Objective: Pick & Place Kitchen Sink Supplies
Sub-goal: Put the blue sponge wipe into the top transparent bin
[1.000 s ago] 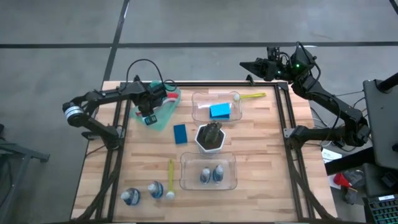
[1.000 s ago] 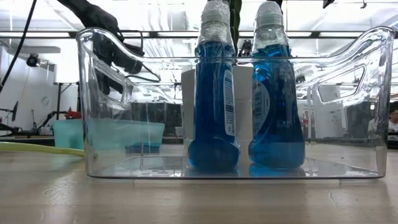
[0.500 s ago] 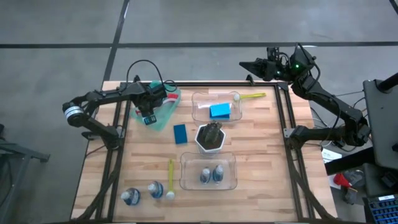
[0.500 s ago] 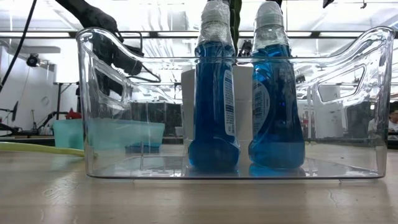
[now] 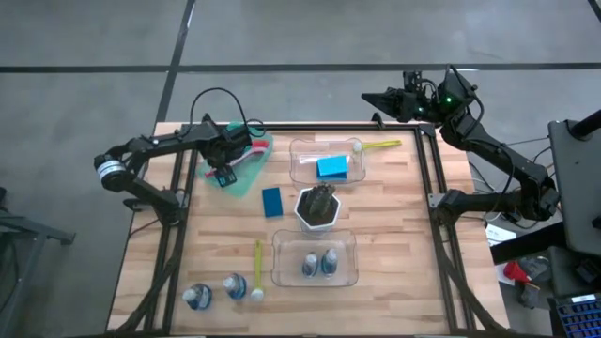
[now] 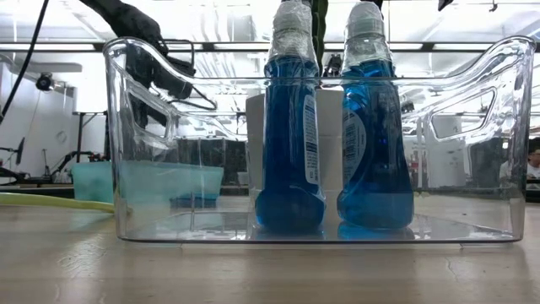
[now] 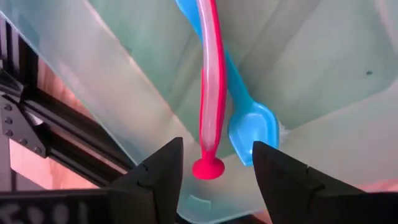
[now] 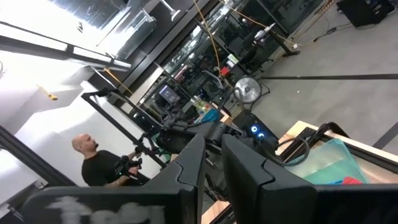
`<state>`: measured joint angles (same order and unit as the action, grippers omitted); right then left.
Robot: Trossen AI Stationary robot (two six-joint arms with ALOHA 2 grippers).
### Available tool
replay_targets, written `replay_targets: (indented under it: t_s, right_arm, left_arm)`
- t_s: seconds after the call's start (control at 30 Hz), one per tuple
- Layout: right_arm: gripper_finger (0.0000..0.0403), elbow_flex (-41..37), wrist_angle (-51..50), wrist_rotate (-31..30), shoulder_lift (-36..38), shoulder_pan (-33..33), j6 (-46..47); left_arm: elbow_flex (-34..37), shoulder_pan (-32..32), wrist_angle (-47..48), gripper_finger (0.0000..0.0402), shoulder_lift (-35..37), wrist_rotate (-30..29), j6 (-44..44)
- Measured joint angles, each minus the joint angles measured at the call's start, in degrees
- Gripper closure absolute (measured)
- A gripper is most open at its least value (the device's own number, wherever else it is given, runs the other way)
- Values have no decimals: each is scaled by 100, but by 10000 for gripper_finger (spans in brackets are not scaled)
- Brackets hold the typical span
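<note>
A wooden table [image 5: 394, 225] seen from above. The left gripper [image 7: 214, 163] hangs over a translucent green plastic tray [image 5: 246, 171] at the table's back left, its two dark fingers [image 7: 158, 171] spread apart and holding nothing. A slim pink brush [image 7: 210, 93] and a slim blue spoon [image 7: 249, 121] lie side by side in the tray. The right gripper [image 8: 211, 163] is raised beyond the table's back edge, fingers nearly pressed together, empty. A flat blue sponge [image 5: 272, 202] lies on the wood beside a white hexagonal pot [image 5: 318, 208]. Another blue sponge [image 5: 332, 167] sits in the far clear bin [image 5: 299, 161]. Two blue-liquid bottles [image 6: 291, 127] stand in the near clear bin [image 6: 472, 152]; two more bottles [image 5: 214, 293] and a yellow brush [image 5: 258, 268] stand to its left.
</note>
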<state>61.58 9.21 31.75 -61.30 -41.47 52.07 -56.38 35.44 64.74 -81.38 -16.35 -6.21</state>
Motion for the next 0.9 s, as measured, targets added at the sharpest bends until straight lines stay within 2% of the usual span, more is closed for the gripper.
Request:
replay_targets:
  t_s: [0.13, 0.33, 0.43, 0.53, 0.6, 0.67, 0.77, 0.83, 0.9]
  right_arm:
    - [351, 0, 0, 0, 0, 0, -7]
    - [351, 0, 0, 2, 0, 0, -24]
    - [351, 0, 0, 4, 0, 0, -56]
    - [351, 0, 0, 17, 0, 0, -66]
    - [351, 0, 0, 17, 0, 0, -68]
    - [351, 0, 0, 18, 0, 0, -68]
    - [351, 0, 0, 17, 0, 0, -69]
    - [351, 0, -1, 17, 0, 0, -90]
    - [351, 0, 0, 17, 0, 0, -129]
  left_arm:
    - [-410, 0, 229, 210, 36, 462, 178]
    - [-1096, -28, 92, 211, 221, 1690, 434]
    - [-1413, -27, -2, 211, 256, 2200, 919]
    - [-1628, -54, -200, 212, 256, 3033, 1526]
    - [-1686, -121, -420, 213, 256, 3422, 2269]
    - [-1677, -199, -540, 214, 256, 3628, 3088]
    - [-1609, -364, -706, 215, 256, 4009, 3721]
    - [-1540, -540, -837, 216, 256, 4109, 3813]
    - [-1478, -736, -1060, 216, 256, 4086, 3347]
